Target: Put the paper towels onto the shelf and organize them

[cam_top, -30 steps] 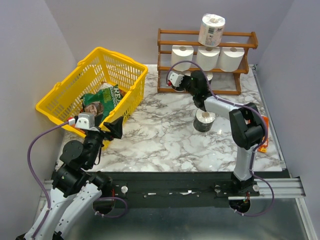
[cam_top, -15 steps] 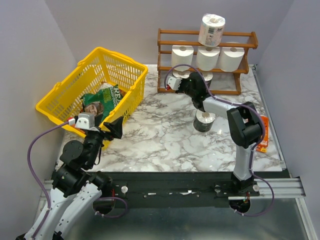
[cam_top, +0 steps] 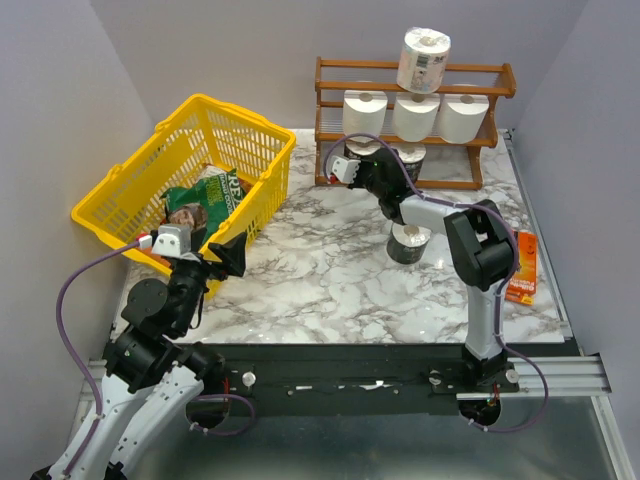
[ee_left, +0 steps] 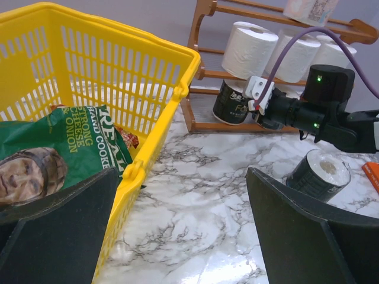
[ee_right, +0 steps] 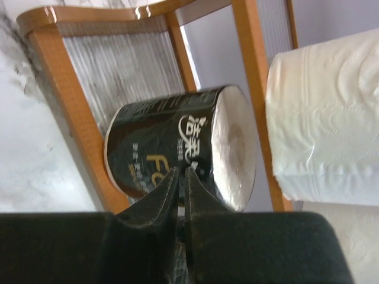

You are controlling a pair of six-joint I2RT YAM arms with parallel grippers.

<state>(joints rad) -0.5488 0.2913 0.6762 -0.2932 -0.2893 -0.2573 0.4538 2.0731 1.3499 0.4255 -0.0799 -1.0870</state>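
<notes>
Three white paper towels (cam_top: 416, 115) sit side by side on the middle tier of the shelf (cam_top: 506, 80); a fourth roll in a printed wrapper (cam_top: 424, 58) stands on the top rail, leaning a little.

Bottom tier: one black-wrapped roll (ee_right: 172, 154) stands upright beneath the white ones, its pale flat end visible in the right wrist view; a second dark roll (cam_top: 412, 155) shows beside it, partly hidden by the right arm.

Off the shelf: another black-wrapped roll is upright on the marble table (cam_top: 300, 270); it is in front of the shelf and apart from it, under the right forearm.

Right gripper (ee_right: 181, 173): reaches in at the bottom tier; fingers pressed together with only a hairline slit, nothing held between them; tips lie right at the wrapper of the upright black roll there; whether they touch it cannot be told.

Left gripper (ee_left: 182, 195): fingers spread wide, empty; hovers high over the table beside the near corner of the yellow basket (cam_top: 120, 190), well apart from the shelf.

Other items: a green snack bag (cam_top: 205, 200) lies inside the basket; an orange packet (cam_top: 520, 268) lies at the right edge of the table, just beside the right arm's upper link.
</notes>
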